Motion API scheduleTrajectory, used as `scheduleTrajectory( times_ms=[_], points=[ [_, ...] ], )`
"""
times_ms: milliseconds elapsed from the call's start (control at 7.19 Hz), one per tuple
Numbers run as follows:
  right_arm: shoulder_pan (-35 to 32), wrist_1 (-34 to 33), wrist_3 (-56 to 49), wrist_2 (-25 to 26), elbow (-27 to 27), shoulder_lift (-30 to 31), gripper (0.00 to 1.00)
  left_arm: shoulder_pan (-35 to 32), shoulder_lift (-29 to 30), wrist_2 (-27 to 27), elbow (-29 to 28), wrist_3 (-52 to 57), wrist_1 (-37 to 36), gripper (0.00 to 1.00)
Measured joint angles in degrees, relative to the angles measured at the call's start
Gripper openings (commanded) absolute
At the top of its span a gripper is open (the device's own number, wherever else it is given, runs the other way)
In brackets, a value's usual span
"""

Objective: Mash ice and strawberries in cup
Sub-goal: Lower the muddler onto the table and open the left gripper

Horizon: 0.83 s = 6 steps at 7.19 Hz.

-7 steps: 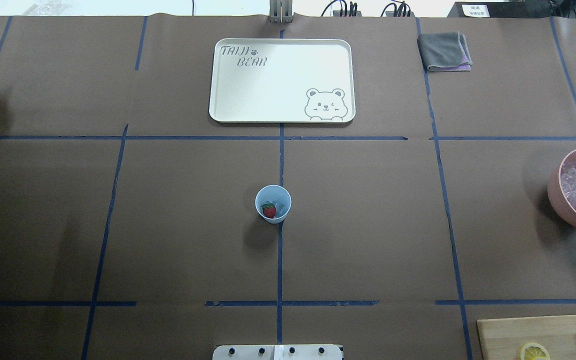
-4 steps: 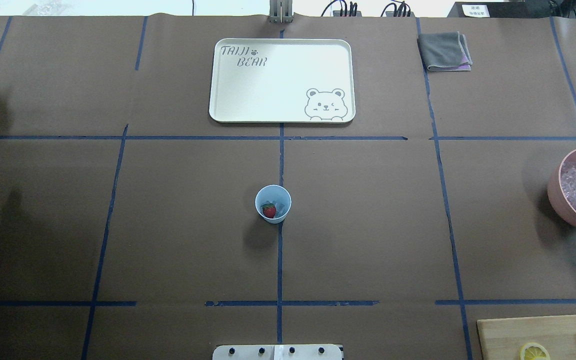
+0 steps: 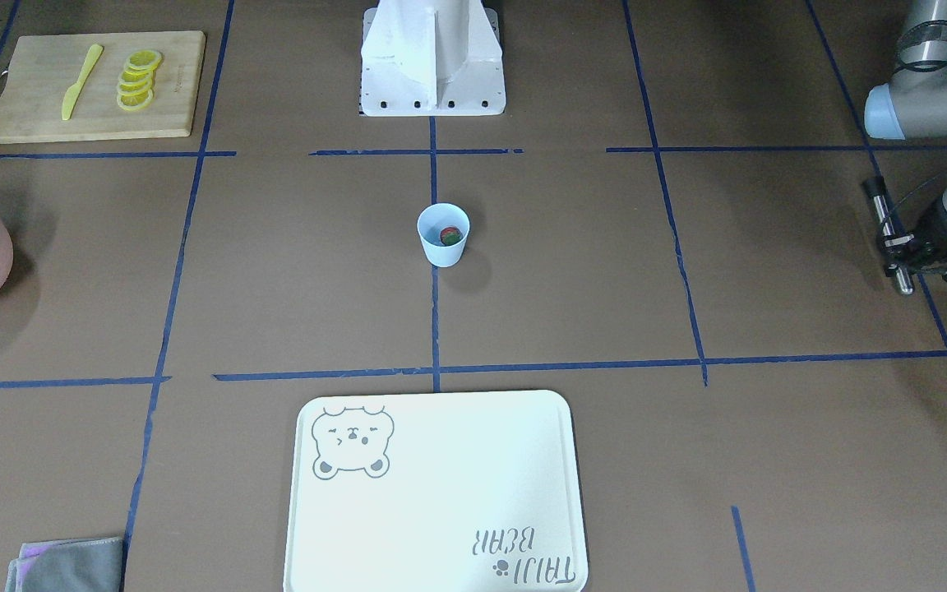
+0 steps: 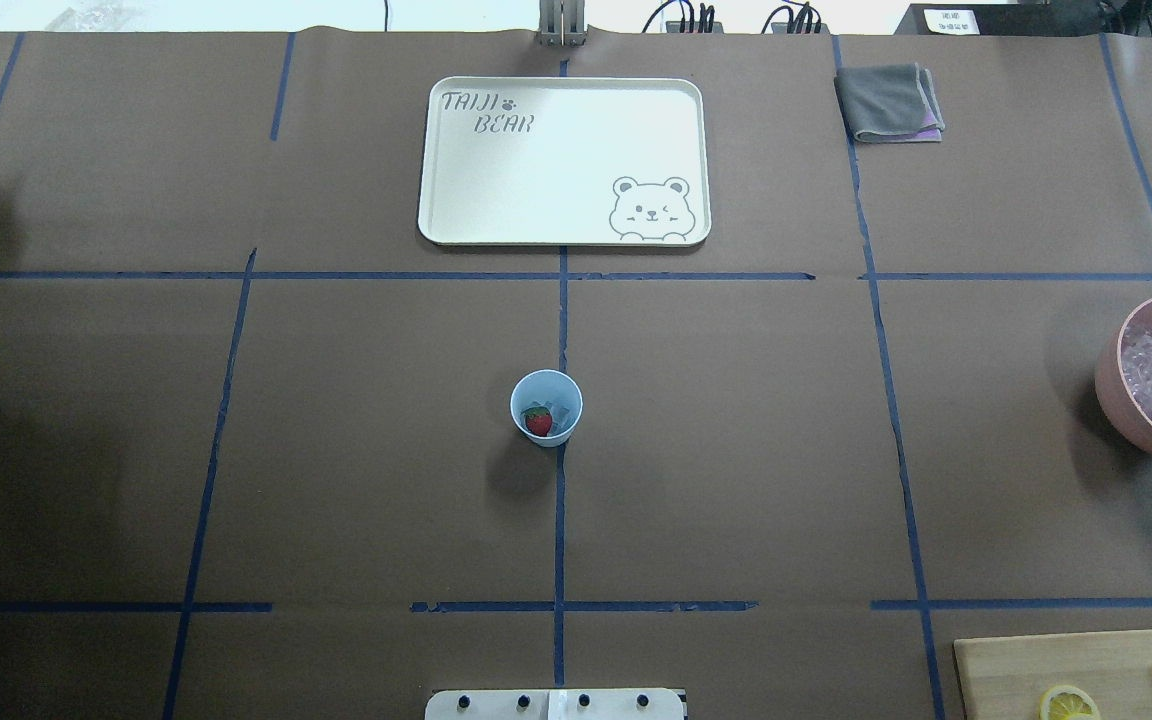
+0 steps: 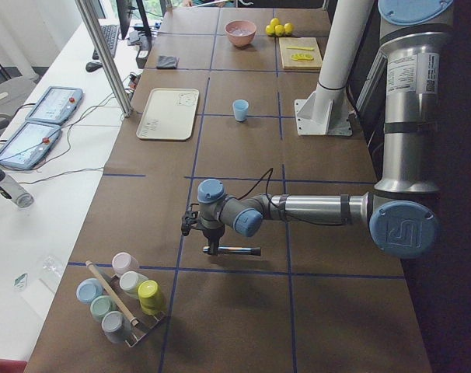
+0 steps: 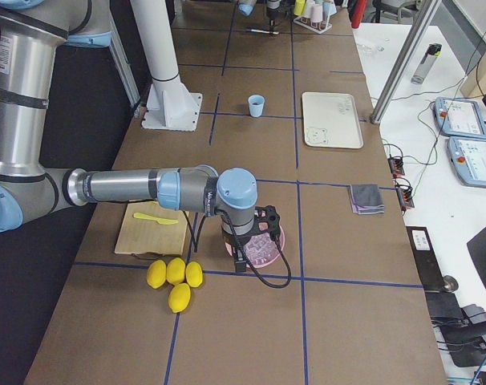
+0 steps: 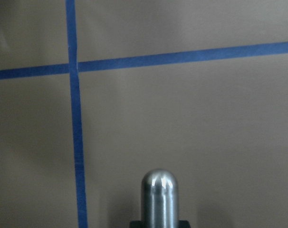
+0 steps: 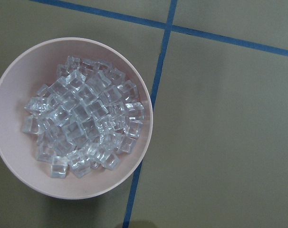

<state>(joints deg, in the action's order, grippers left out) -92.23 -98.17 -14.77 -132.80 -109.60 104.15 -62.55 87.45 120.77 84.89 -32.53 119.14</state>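
Steel rod [image 7: 159, 194] is gripped in the closed left jaws; how the right jaws stand cannot be told. Well apart from both, strawberry [image 4: 538, 422] and ice [image 4: 563, 412] are kept in the cup [image 4: 546, 408], which could be tipped by an off-centre plunge.

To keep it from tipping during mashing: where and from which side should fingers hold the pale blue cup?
Grip the cup by its outer wall, fingers coming level from the side. It stands upright, tapered, handleless, and its mouth should stay open for the rod in the left gripper.
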Motion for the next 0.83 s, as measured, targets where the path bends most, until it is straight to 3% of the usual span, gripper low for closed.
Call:
scheduleTrajectory(
  times_ms=[139,278,834],
  points=[
    [0.0,0.0,0.0,0.0,0.0,0.0,0.99,0.1,0.1,0.0,-0.6,-0.4,0.8,0.42],
    [0.0,0.0,0.0,0.0,0.0,0.0,0.99,0.1,0.3,-0.1,-1.0,-0.5,1.1,0.99],
    [0.0,0.0,0.1,0.0,-0.2,0.0,0.99,0.1,0.7,0.4,-0.8,-0.1,1.2,1.00]
  ],
)
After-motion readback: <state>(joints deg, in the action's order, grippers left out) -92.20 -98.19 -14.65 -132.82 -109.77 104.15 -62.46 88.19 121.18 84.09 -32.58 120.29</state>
